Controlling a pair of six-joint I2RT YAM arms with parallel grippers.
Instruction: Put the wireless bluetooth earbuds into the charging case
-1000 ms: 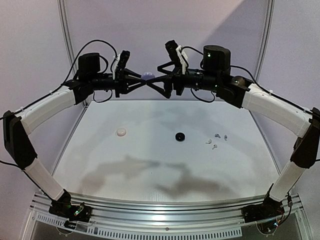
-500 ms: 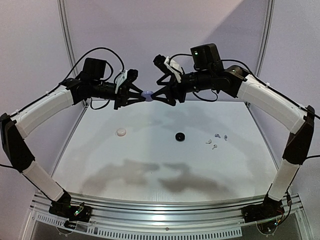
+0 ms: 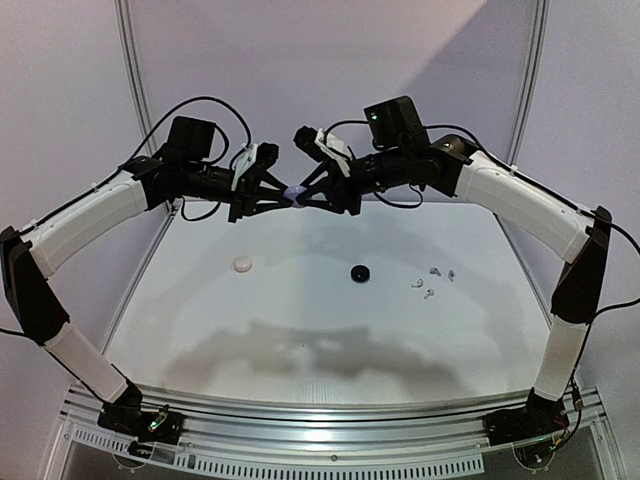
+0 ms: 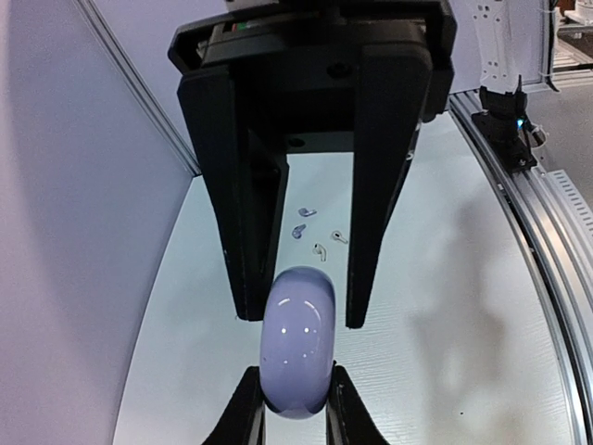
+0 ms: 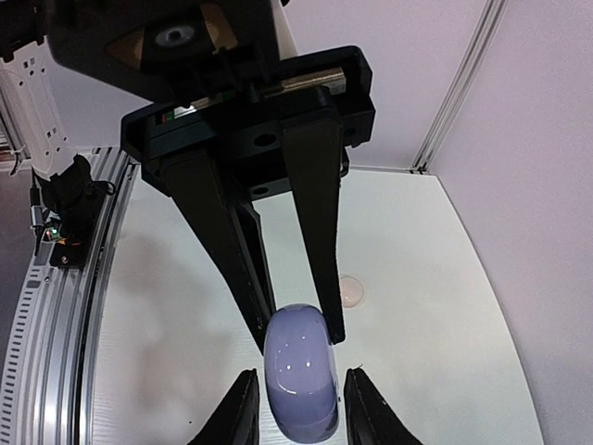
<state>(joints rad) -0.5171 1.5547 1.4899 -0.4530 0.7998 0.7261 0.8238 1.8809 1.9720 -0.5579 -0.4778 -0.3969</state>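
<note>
the charging case (image 3: 293, 191), a glossy, rounded lavender pebble, hangs high over the far part of the worktop (image 3: 300, 320), between the two arms. the left tool (image 4: 295, 413) is clamped on it, its matte black fingers pressed to both sides. the right tool (image 5: 301, 413) faces it with jaws apart, straddling the case; its own wrist view shows a thin gap on each side.

the wireless bluetooth earbuds (image 3: 430, 282), tiny pale stemmed pieces, lie scattered on the right of the matte white, finely ribbed worktop. the left wrist view shows them beyond the case; the right wrist view does not. that view instead catches a white round piece (image 5: 350, 292), which the overhead view places at the left, with a black round piece (image 3: 358, 272) near the middle.
</note>
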